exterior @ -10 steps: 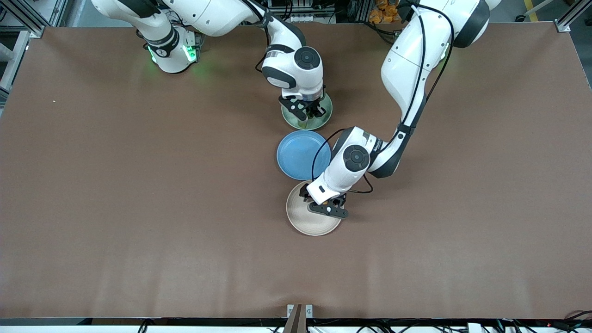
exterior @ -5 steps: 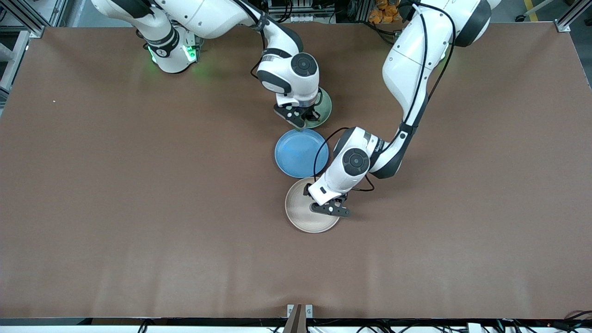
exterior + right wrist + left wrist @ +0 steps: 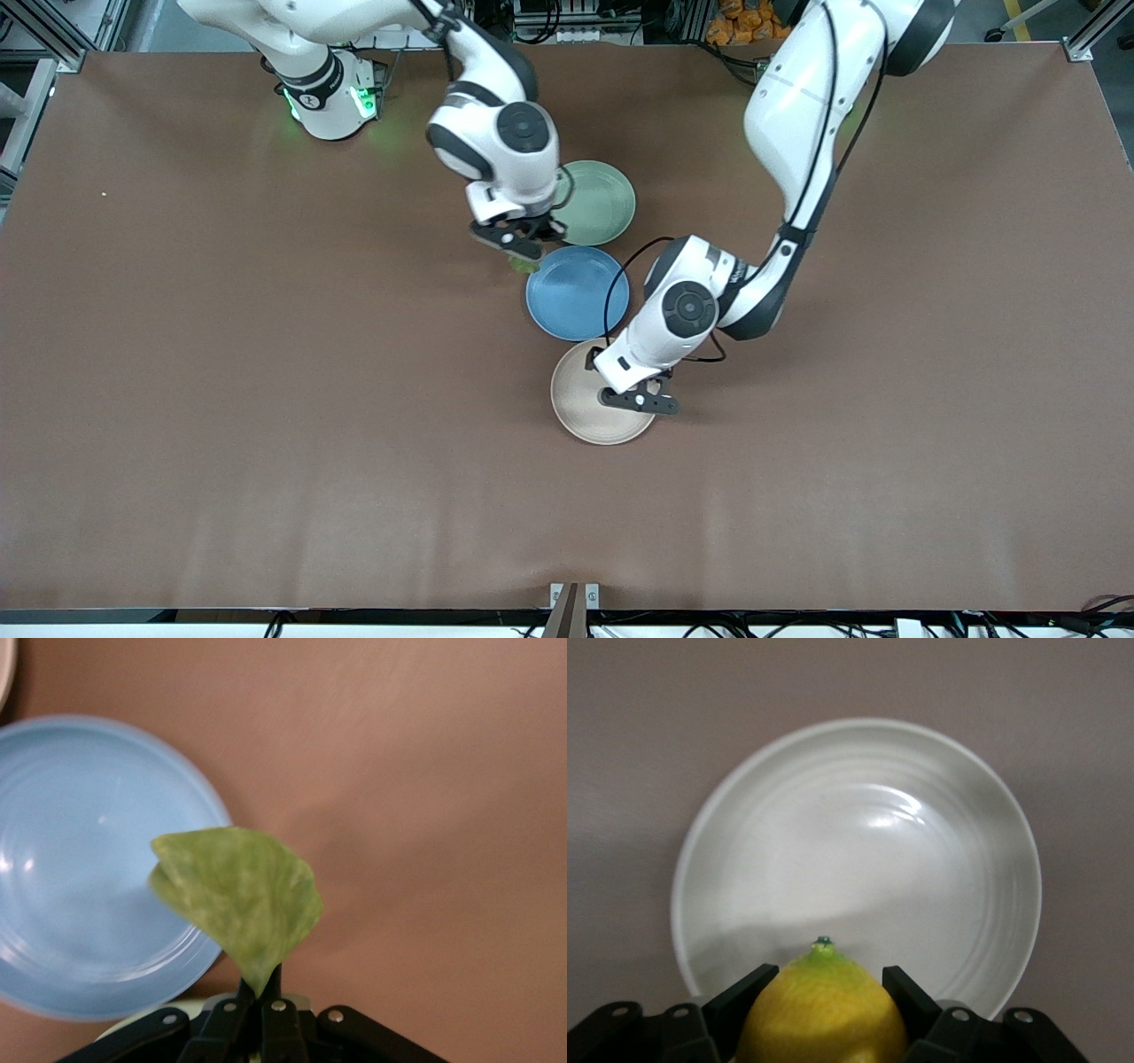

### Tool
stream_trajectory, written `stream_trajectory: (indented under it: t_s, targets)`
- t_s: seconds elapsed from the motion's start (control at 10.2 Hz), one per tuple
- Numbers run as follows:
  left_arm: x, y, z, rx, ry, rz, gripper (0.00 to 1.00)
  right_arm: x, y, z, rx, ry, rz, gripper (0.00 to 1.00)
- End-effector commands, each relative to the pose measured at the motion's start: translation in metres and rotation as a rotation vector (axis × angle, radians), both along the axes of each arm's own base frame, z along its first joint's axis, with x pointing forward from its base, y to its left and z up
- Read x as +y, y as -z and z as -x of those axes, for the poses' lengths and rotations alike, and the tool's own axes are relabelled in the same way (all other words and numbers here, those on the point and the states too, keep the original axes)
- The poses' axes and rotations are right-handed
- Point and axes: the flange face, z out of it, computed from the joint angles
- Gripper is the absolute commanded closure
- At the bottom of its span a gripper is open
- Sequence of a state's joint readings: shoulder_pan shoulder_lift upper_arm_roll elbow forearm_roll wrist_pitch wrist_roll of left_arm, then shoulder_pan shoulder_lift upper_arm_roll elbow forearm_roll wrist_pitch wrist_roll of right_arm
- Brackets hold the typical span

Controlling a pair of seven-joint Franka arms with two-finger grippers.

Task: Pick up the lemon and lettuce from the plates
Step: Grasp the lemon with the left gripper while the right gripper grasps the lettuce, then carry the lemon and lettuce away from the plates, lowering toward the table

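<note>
My right gripper [image 3: 520, 247] is shut on the lettuce [image 3: 524, 263], a light green leaf. It holds the leaf in the air over the table, just off the blue plate's rim and beside the mint green plate [image 3: 602, 202], which is bare. In the right wrist view the lettuce [image 3: 236, 895] stands up from the shut gripper [image 3: 262, 981]. My left gripper [image 3: 640, 400] is over the edge of the beige-white plate [image 3: 585, 409]. In the left wrist view it [image 3: 829, 975] is shut on the yellow lemon [image 3: 822, 1014], above the bare beige-white plate [image 3: 855, 859].
A blue plate [image 3: 576, 294] lies between the mint and beige plates and also shows in the right wrist view [image 3: 80, 868]. The brown table [image 3: 266, 399] stretches wide toward both ends. The arms' bases stand along the edge farthest from the front camera.
My right gripper has come off the mint plate with the lettuce, toward the right arm's end and the blue plate's rim. My left gripper has barely shifted over the beige plate.
</note>
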State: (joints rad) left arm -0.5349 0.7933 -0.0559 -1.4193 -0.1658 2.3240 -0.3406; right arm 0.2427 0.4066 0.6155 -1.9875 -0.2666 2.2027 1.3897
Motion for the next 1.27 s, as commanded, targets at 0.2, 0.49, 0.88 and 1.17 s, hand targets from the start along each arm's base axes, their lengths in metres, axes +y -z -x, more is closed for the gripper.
stream_trajectory:
  t_s: [0.2,0.49,0.88,1.17]
  targets:
    - [0.182,-0.099,-0.059,0.067,0.087,-0.017,1.0,-0.15,-0.02,-0.077,0.058,-0.061,0.037,1.0]
    - [0.337,-0.073,-0.086,0.106,0.074,-0.027,1.0,-0.267,-0.018,-0.132,0.073,-0.123,0.007,1.0]
    - [0.389,-0.022,-0.086,0.167,0.122,-0.19,1.0,-0.414,0.006,-0.155,0.143,-0.171,0.004,1.0]
    - [0.351,0.033,-0.083,0.2,0.009,-0.211,1.0,-0.468,0.043,-0.16,0.133,-0.132,-0.009,1.0]
